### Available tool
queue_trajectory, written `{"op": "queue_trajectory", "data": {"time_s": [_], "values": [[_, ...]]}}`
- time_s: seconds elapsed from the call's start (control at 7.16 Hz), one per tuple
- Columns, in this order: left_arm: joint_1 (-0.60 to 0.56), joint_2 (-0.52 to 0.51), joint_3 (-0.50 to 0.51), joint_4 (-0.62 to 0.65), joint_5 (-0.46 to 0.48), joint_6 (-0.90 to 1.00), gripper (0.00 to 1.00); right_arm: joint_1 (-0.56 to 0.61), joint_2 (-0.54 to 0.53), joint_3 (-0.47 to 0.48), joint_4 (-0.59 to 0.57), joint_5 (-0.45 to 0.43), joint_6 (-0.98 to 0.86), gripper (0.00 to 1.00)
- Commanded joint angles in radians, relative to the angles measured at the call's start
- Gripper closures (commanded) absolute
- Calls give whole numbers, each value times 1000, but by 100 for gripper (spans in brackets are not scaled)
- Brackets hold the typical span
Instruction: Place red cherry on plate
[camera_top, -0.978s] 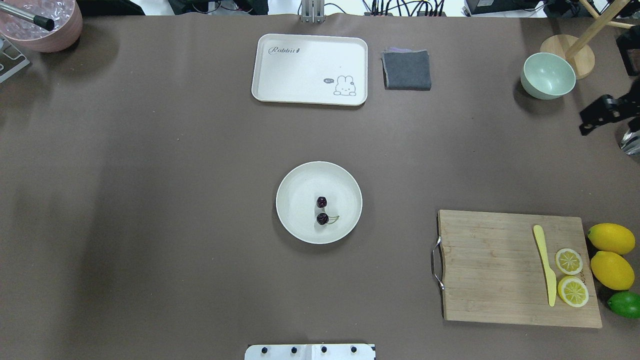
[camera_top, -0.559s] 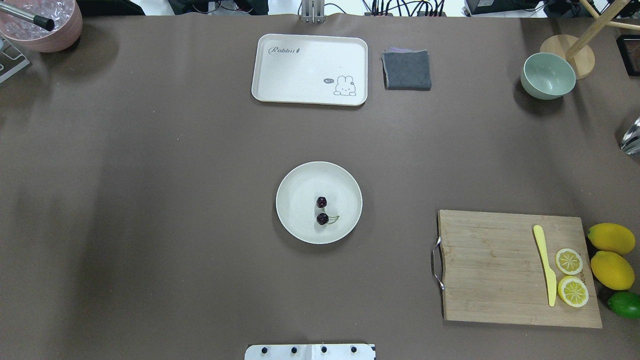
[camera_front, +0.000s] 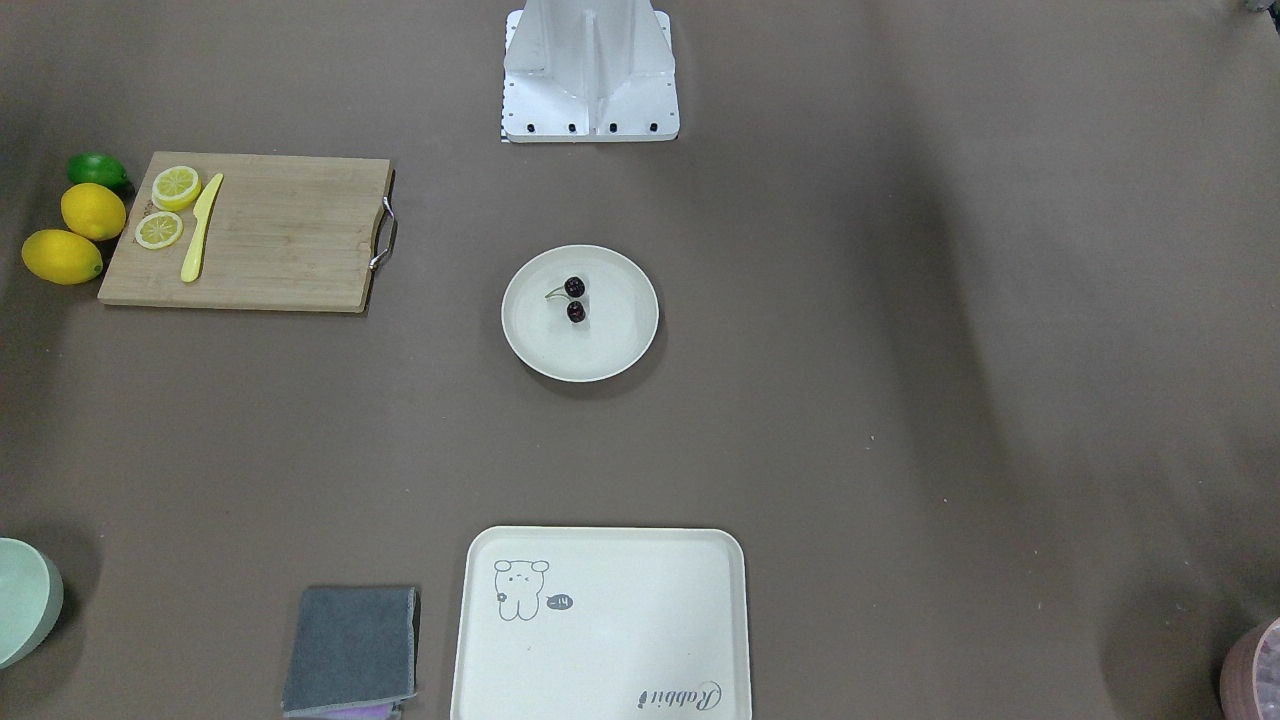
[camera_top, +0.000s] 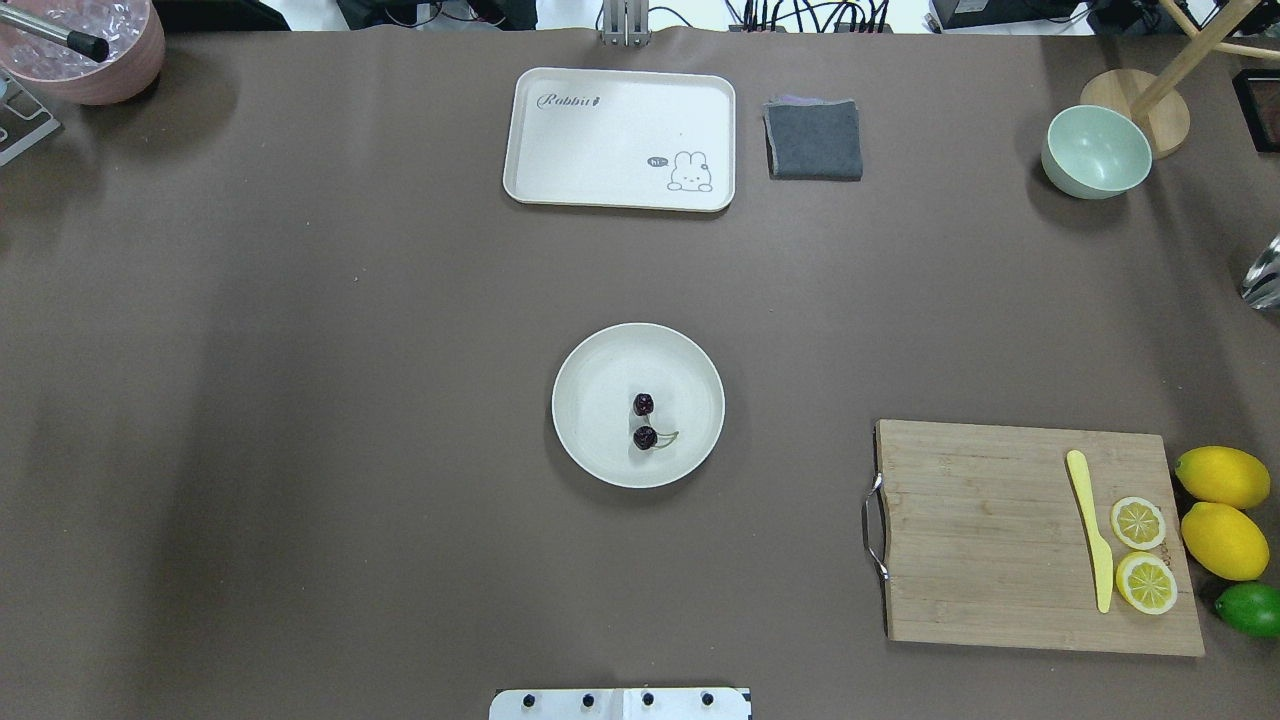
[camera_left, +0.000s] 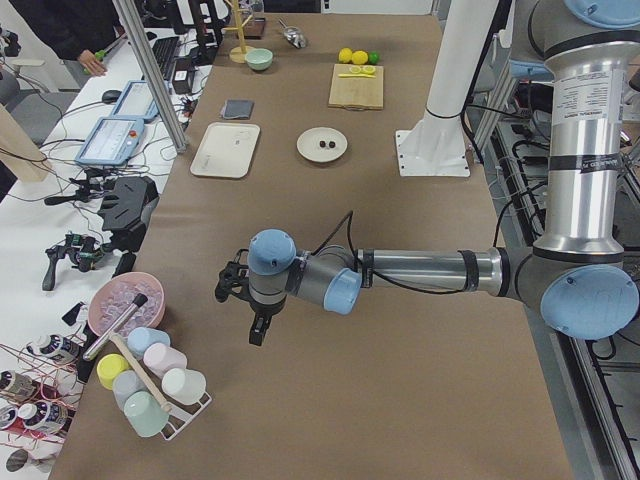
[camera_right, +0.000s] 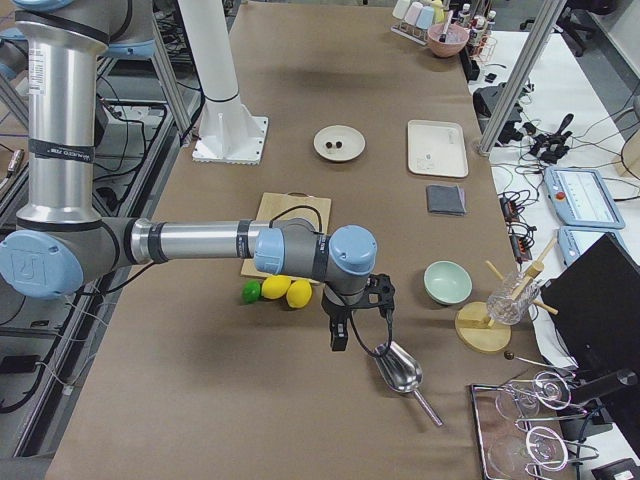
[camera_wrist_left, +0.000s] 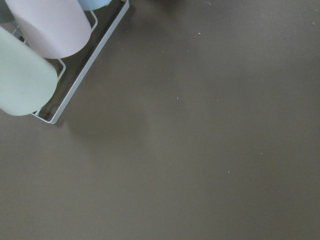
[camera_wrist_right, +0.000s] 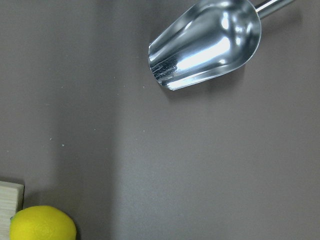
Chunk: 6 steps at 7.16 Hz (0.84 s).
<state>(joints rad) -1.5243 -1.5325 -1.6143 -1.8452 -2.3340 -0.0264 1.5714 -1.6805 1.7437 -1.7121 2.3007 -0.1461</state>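
The red cherry, a dark pair on a thin green stem, lies inside the round cream plate at the table's centre. The front-facing view shows the same cherry on the plate. Both grippers are far from it. My left gripper hangs over the table's left end near a cup rack. Over the right end, my right gripper hangs beside a metal scoop. Each appears only in a side view, so I cannot tell whether either is open or shut. Neither wrist view shows fingers.
A rabbit tray, grey cloth and mint bowl line the far side. A cutting board with a yellow knife and lemon slices, lemons and a lime sit right. The scoop and cup rack lie at the table's ends.
My right gripper, at the overhead view's right edge a second ago, has left that view. The cherry and plate have not moved.
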Motion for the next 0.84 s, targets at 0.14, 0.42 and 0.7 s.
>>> {"op": "queue_trajectory", "data": {"time_s": [0.14,0.42,0.7], "values": [[-47,-8,-56,172,12,111,2,1,-10,-1,5,0,0,0],[-45,-8,-55,172,30,111,2,1,-21,-1,8,0,-3,0],[-45,-8,-53,172,30,106,2,7,-21,0,9,0,-4,0]]}}
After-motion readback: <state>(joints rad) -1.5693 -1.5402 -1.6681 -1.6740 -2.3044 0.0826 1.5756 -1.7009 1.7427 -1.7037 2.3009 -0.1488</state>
